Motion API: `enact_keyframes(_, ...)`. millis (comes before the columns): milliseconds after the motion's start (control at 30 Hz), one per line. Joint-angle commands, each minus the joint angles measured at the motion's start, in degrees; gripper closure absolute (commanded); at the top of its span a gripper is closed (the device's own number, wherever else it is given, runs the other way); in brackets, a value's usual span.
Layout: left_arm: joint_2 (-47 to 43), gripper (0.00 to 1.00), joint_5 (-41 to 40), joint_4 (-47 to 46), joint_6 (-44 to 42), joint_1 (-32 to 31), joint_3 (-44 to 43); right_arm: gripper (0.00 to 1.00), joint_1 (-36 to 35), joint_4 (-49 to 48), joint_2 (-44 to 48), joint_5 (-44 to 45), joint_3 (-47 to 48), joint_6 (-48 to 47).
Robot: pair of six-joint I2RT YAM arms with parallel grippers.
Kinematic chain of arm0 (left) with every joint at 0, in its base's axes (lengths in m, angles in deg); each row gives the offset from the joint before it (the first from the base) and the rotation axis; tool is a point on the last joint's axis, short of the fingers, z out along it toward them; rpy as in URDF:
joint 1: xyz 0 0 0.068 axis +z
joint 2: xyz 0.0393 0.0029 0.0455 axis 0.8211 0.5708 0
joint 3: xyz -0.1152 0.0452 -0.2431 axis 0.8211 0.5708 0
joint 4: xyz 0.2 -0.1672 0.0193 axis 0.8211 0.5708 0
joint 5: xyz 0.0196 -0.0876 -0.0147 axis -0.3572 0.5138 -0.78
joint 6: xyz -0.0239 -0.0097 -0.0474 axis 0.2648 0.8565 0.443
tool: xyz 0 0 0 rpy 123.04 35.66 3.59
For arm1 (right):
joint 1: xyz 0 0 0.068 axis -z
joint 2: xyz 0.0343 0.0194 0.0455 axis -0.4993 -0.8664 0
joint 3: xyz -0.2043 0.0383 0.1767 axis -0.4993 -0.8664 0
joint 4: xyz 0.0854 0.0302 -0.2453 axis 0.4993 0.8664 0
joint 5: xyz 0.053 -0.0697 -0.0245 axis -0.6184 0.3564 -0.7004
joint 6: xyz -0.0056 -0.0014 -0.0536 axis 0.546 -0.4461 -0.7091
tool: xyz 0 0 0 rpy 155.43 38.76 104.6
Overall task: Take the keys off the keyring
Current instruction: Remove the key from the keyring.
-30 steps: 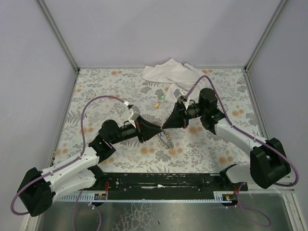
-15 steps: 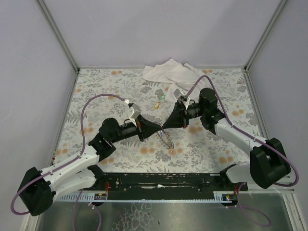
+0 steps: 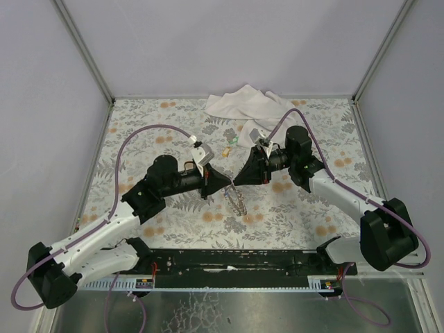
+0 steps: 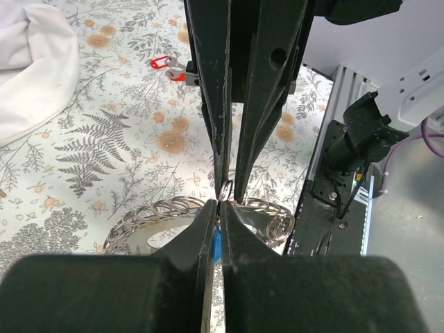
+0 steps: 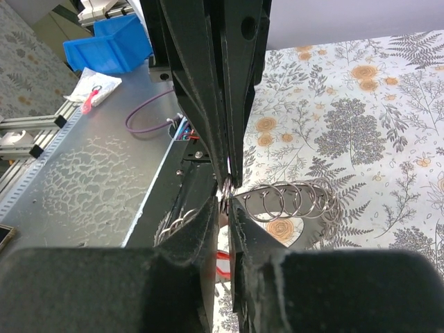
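The keyring [image 3: 240, 202], a chain of silvery rings, hangs in a loop between my two grippers above the floral table. My left gripper [image 3: 223, 186] is shut on a ring of the chain, with a blue key [image 4: 217, 244] hanging below. In the left wrist view the left gripper [image 4: 219, 208] meets the right one tip to tip, with the chain [image 4: 166, 210] curving below. My right gripper [image 3: 237, 183] is shut on a ring of the chain, as the right wrist view [image 5: 226, 202] shows, with further rings [image 5: 298, 201] beside it. A red key [image 4: 161, 63] lies on the table.
A white cloth [image 3: 243, 105] is crumpled at the table's back edge. A small gold and green key [image 3: 227, 149] lies on the table behind the grippers. A blue bin stands beyond the table's near metal edge. Walls enclose three sides.
My left arm has swung its elbow away from me and turned its wrist, and its tip has shifted slightly. The right arm and the hanging chain have hardly moved.
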Motion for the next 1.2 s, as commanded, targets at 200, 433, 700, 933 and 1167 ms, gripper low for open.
enact_keyframes(200, 4.77, 1.00, 0.36, 20.70, -8.60, 0.35, -13.19, 0.74, 0.10, 5.57, 0.13, -0.57, 3.51, -5.06)
enact_keyframes(433, 8.89, 1.00, 2.57, 28.86, -9.58, 0.35, -21.01, 0.66, -0.12, 0.67, 0.04, -0.57, 2.63, 0.06)
enact_keyframes(700, 13.23, 1.00, 2.48, 35.52, -9.95, 0.34, -26.89, 0.65, -1.34, -3.36, -0.48, -0.35, 1.87, 3.67)
enact_keyframes(933, 14.37, 1.00, 2.49, 37.76, -9.99, 0.35, -29.46, 0.68, -1.88, -3.29, -1.05, -0.11, 1.87, 3.58)
enact_keyframes(1167, 15.29, 1.00, 3.03, 39.16, -10.25, 0.31, -30.68, 0.78, -2.54, -0.50, -1.54, 0.39, 2.53, 1.22)
